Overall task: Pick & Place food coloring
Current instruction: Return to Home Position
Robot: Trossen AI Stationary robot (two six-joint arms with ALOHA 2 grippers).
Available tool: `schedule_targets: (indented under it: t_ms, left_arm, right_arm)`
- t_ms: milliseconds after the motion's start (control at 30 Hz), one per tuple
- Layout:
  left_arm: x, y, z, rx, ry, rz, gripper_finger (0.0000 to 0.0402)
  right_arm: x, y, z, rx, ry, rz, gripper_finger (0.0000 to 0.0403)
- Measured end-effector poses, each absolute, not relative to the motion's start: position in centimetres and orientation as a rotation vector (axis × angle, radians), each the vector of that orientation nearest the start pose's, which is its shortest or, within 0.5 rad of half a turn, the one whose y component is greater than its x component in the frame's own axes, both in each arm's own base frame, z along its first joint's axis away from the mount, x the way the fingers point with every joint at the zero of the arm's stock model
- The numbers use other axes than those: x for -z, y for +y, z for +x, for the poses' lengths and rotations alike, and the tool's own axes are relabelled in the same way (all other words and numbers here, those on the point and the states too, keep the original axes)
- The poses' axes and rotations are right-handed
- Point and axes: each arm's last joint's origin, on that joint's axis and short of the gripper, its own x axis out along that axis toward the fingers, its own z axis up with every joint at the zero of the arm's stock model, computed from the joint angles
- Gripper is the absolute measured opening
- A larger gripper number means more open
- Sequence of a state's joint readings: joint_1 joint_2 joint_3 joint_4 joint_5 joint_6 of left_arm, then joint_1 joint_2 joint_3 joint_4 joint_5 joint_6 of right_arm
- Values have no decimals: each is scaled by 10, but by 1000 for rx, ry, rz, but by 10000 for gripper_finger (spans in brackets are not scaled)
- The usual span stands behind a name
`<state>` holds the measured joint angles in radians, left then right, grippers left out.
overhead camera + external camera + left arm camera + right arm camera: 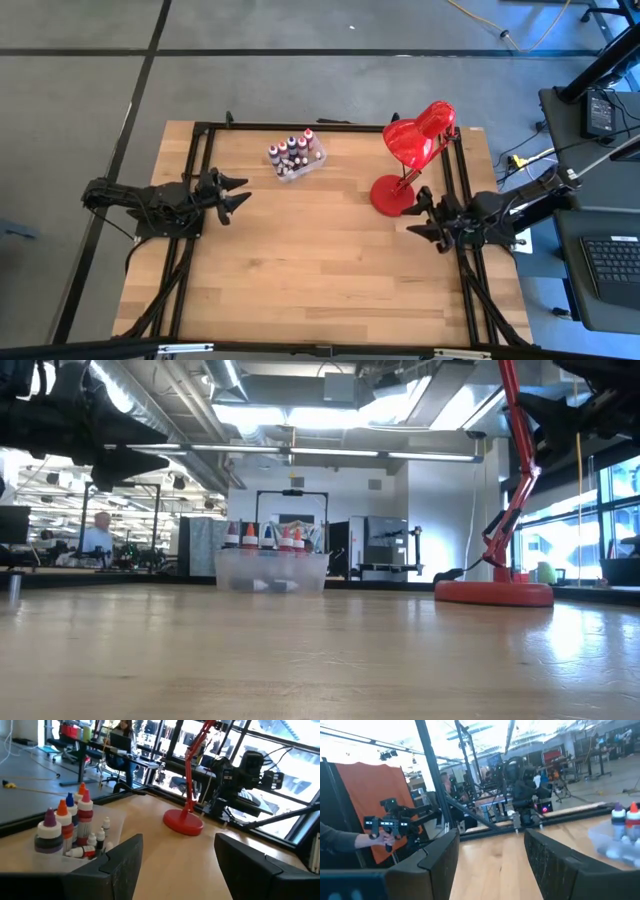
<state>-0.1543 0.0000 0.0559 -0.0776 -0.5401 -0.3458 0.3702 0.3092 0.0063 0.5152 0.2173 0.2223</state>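
Pale wood planks run bare across the near half of the table (320, 285), with a black rail round its edge. Midway back, the two arms sit at opposite sides and face each other across the boards, both held up off the wood. At the left edge, the left end effector (240, 191) has its fingers spread wide with nothing between them. At the right edge, the right end effector (415, 213) is splayed and empty too, close by the round base of the red lamp (392, 195).

Farther back, a little left of centre and near the far edge, stands the clear bin (240, 575). Every one of the bottles (262, 537) I can see is inside it. The taller ones stand upright, their red, orange, blue and purple tips showing over the rim. Tiny white-capped ones sit low among them, at least one on its side. The lamp stands apart to the bin's right, its stem leaning and its shade hanging over the far right part of the table.

Beyond the table is an open workshop with strip lights, ducting and desks. Far off on the left a person (100, 532) sits at one of them.
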Motion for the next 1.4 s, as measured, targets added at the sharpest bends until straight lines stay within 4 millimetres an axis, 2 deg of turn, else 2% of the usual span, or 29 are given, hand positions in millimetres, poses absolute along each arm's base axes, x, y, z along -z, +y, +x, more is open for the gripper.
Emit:
schedule_targets:
  t_ms: [300, 567, 900, 1400]
  left_arm:
    - [-175, 1, 91, -396, -35, -273, 242]
    - [-175, 1, 91, -396, -31, -253, 241]
    - [-175, 1, 91, -394, -31, -255, 241]
    - [-175, 1, 91, -394, -32, -255, 240]
  right_arm:
    - [-191, 29, 100, -72, -226, 255, 227]
    - [-192, 25, 89, -71, -262, 266, 227]
    - [-187, 21, 90, 74, -221, 181, 227]
    - [-172, 22, 93, 82, -71, 100, 227]
